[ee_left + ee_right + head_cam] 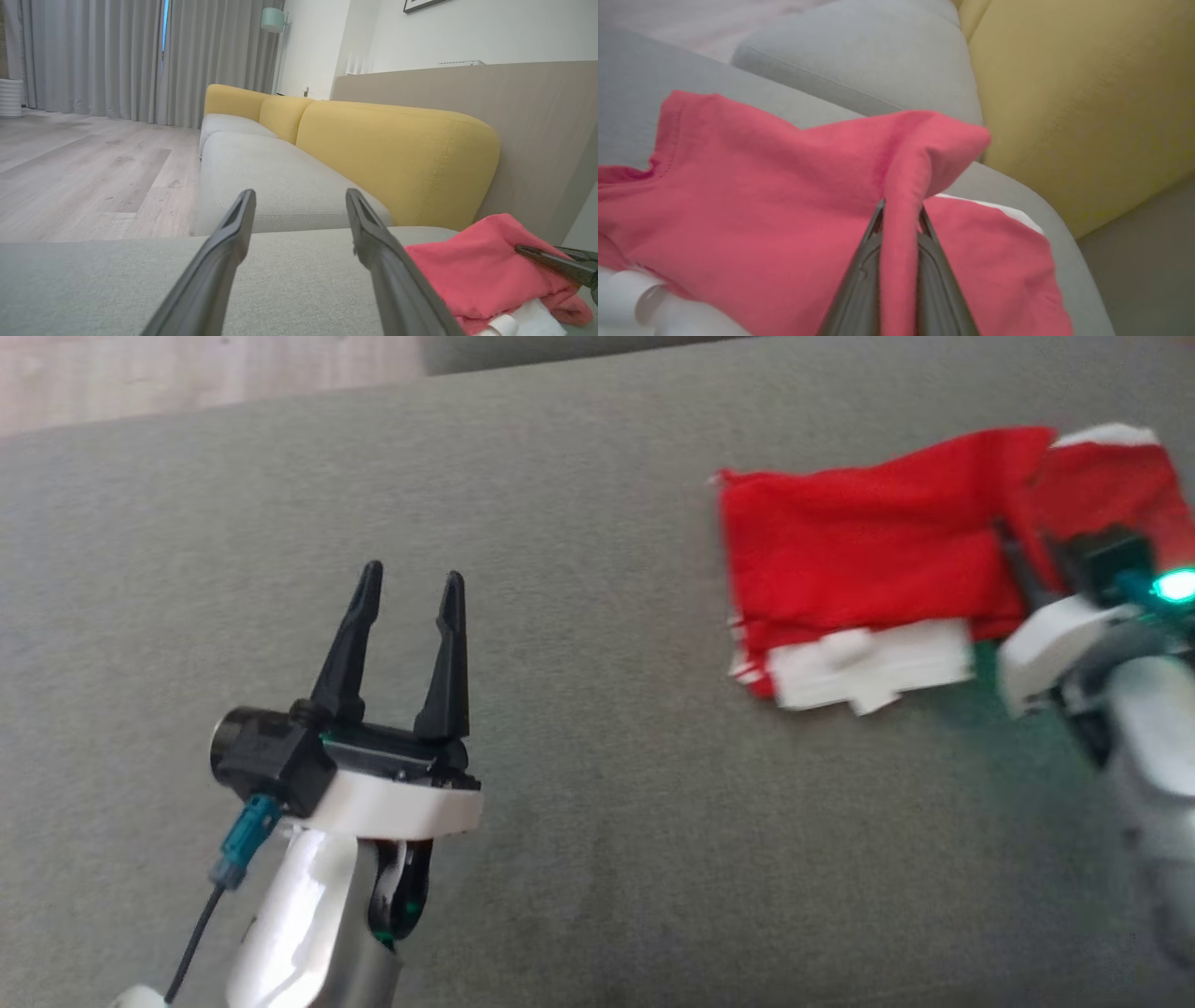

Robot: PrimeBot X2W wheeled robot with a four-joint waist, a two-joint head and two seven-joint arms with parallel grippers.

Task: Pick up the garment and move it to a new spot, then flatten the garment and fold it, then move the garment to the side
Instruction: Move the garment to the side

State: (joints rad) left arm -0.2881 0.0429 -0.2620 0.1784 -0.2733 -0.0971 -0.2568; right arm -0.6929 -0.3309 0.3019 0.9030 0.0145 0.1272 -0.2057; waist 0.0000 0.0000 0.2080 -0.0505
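The right gripper (900, 212) has its fingers clamped on a raised fold of the red garment (859, 551), which lies at the grey seat cushion (597, 803) edge beside the yellow backrest (1083, 107). The left gripper (413, 577) has its fingers spread and empty, above the cushion's middle.

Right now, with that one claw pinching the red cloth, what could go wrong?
1. The right gripper is shut on just a narrow ridge of the red garment. If it lifts, that ridge may slip out.
2. The left gripper hangs open over the grey cushion, apart from the cloth. Carried by one pinch alone, the folded layers could droop and fall open.
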